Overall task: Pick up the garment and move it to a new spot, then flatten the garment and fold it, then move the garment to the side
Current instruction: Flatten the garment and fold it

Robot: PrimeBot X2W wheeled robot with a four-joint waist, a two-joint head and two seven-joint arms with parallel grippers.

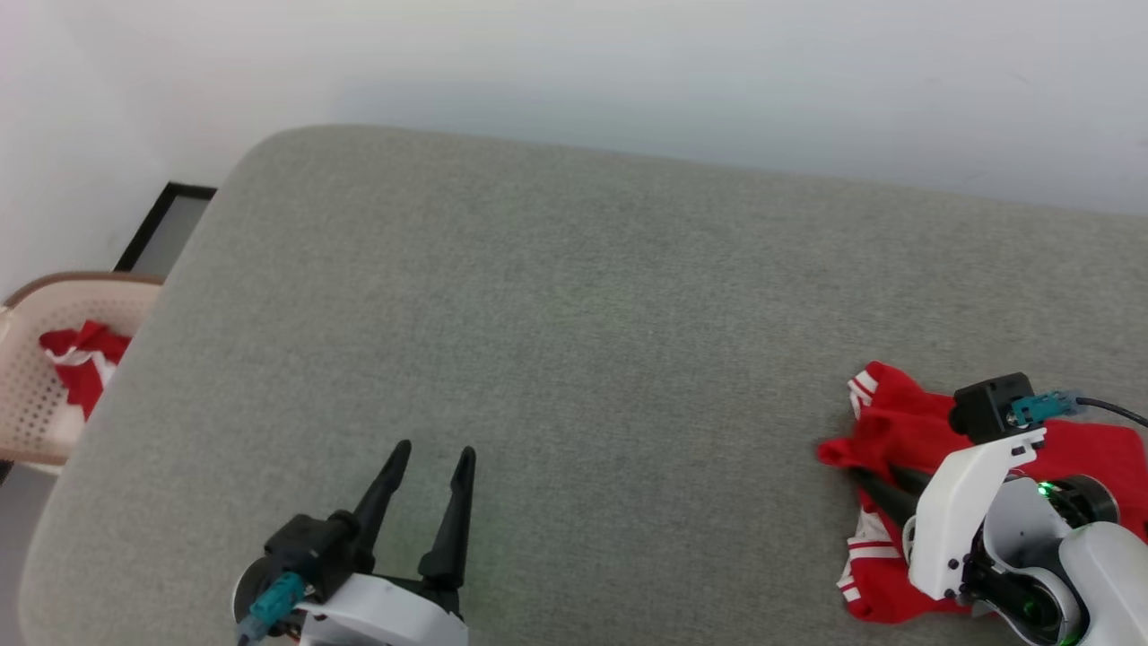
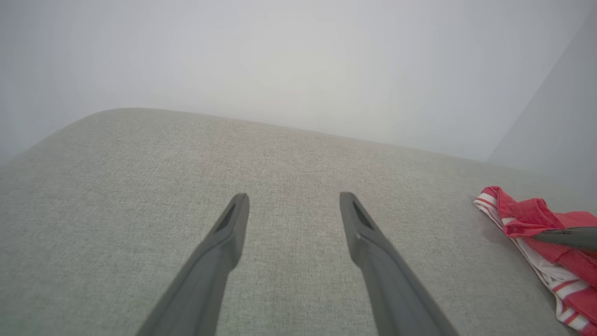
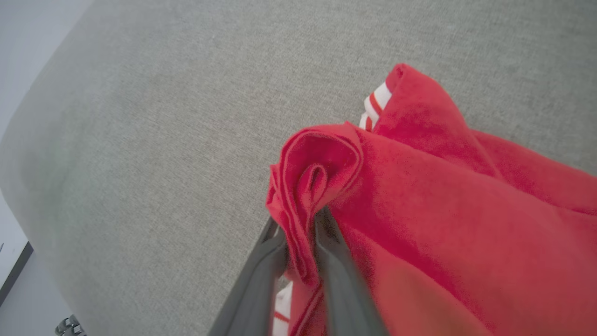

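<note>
The garment (image 1: 897,426) is a red jersey with red-and-white striped trim, lying bunched at the right end of the grey cushioned surface (image 1: 583,314). My right gripper (image 1: 874,477) reaches in from the right and is shut on a rolled red fold at the garment's left edge; in the right wrist view the fold (image 3: 317,177) is pinched between the two fingers of the gripper (image 3: 298,223). My left gripper (image 1: 435,449) hovers open near the front edge, well to the left, with nothing between its fingers (image 2: 233,224). The garment (image 2: 531,217) also lies at the right of the left wrist view.
A beige perforated basket (image 1: 36,395) holding another red-and-white cloth (image 1: 85,359) stands off the surface's left end. A pale wall runs behind the cushion. A dark-framed panel (image 1: 166,224) lies on the floor at the back left.
</note>
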